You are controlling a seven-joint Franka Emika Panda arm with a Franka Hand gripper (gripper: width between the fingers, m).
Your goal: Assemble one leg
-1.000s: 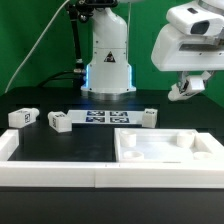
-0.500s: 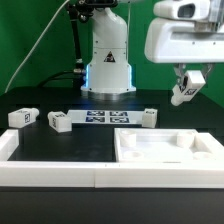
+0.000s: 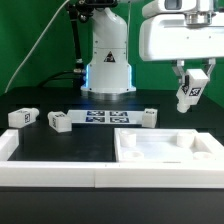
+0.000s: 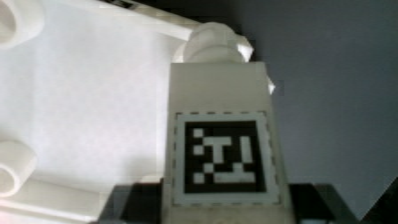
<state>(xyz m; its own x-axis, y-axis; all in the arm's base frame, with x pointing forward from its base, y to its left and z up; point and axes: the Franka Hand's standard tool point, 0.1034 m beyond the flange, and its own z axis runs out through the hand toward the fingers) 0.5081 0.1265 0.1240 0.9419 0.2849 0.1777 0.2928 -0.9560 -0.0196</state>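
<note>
My gripper (image 3: 190,88) is shut on a white leg (image 3: 189,96) with a black-and-white tag and holds it in the air above the far right corner of the large white square panel (image 3: 165,152). In the wrist view the leg (image 4: 222,130) fills the middle, tag facing the camera, between my dark fingers (image 4: 134,205); the panel (image 4: 80,110) lies beneath it. Three more legs lie on the black table: one (image 3: 23,117) at the exterior view's left, one (image 3: 60,122) beside it, one (image 3: 149,117) near the middle.
The marker board (image 3: 105,119) lies flat in front of the robot base (image 3: 108,60). A white raised rim (image 3: 60,172) borders the table's near edge and its left side.
My gripper with the leg has moved higher. The leg is still tilted. The other parts have not moved.
</note>
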